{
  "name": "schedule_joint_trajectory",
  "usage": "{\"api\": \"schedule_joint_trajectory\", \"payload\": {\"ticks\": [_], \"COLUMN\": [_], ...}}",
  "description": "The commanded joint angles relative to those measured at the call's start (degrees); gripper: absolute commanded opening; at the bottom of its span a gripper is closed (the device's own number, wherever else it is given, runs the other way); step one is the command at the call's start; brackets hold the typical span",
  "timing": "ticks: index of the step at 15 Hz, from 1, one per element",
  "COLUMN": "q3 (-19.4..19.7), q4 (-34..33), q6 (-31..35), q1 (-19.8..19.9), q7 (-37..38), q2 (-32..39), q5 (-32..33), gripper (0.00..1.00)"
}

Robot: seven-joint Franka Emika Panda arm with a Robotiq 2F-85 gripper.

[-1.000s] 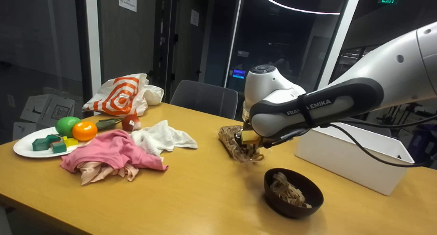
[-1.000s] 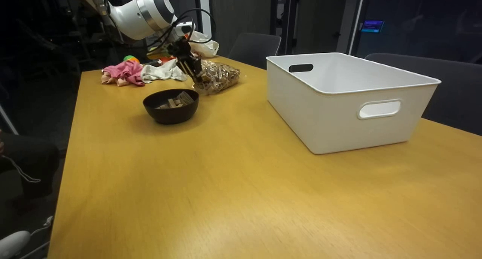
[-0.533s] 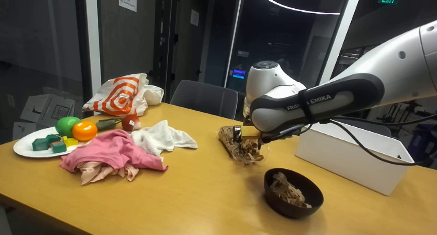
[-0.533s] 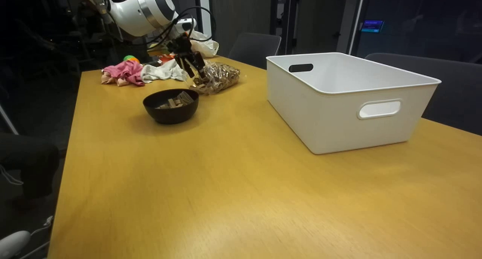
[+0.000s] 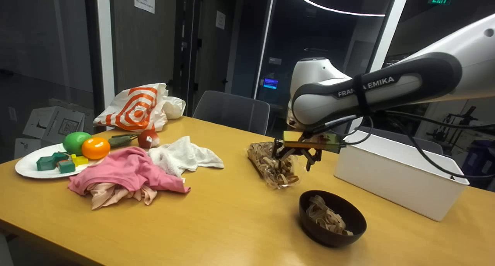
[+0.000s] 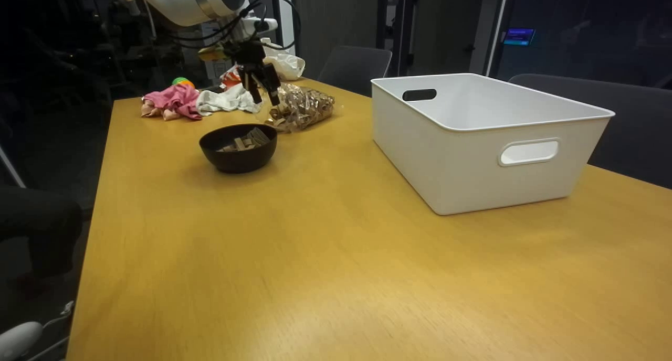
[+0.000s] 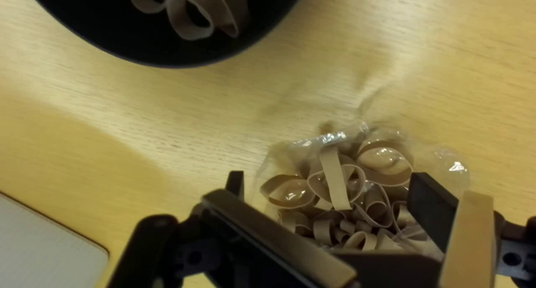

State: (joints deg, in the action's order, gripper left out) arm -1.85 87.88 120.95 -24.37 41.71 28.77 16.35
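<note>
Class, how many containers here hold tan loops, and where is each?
2: the clear bag beneath the gripper, and the black bowl nearby on the table. The white bin and shopping bag do not fully show their insides, so either might count.

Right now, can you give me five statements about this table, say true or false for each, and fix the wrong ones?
1. The gripper is open, close to the clear bag. True.
2. Tan loops lie in the dark bowl. True.
3. The clear bag touches the dark bowl. False: the wrist view shows bare table between them.
4. The white bin stands on the table. True.
5. The clear bag is inside the white bin. False: it lies on the table, outside the bin.
</note>
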Motion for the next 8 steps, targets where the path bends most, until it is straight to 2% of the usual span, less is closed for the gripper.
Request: {"api": "schedule_joint_trajectory", "payload": {"ticks": [1,4,8], "q3": [-1.9,-3.4,-4.2], "q4": [5.6,9.4,17.5], "q6": [-5.6,-7.4,-4.4], "q1": [2.1,4.1,6.0], "q7": [-2.4,-3.8,-3.0], "q2": [-7.5,-11.6,-15.9], "q5": [-3.1,-6.9,-9.6], "gripper": [1.0,1.0,1.0]}}
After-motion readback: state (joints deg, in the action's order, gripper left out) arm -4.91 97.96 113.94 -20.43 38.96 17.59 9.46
